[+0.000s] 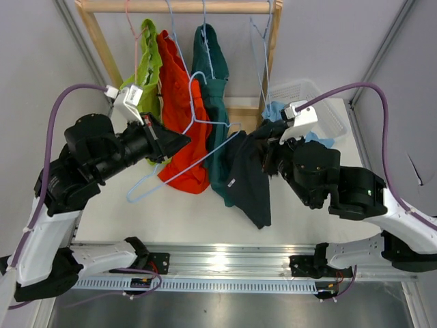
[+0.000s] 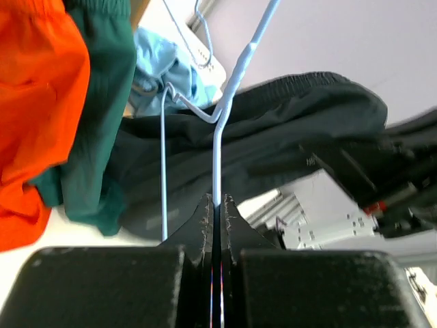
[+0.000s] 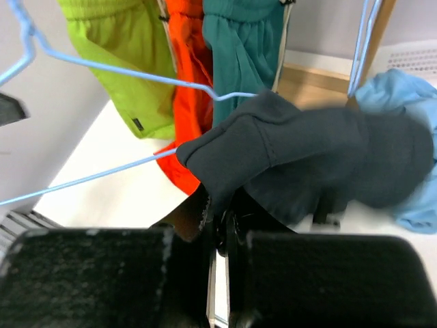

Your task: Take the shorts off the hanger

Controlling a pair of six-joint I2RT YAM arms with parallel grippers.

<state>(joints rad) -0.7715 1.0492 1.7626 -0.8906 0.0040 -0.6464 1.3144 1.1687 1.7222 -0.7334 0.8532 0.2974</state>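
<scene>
My left gripper (image 1: 181, 140) is shut on the wire of a light blue hanger (image 1: 205, 123), held off the rail; it grips the wire in the left wrist view (image 2: 217, 205). The hanger's right end is bare, just in front of the dark navy shorts (image 1: 249, 178). My right gripper (image 1: 266, 147) is shut on those shorts, pinching a fold in the right wrist view (image 3: 222, 212). Lime green shorts (image 1: 147, 68), orange-red shorts (image 1: 181, 116) and teal green shorts (image 1: 212, 68) hang on the rack. Light blue shorts (image 1: 273, 111) lie behind my right gripper.
A wooden rack (image 1: 177, 7) stands at the back with an empty hanger (image 1: 263, 41) on its right. A white basket (image 1: 311, 96) sits at the back right. The white table (image 1: 171, 212) has a metal rail along its near edge.
</scene>
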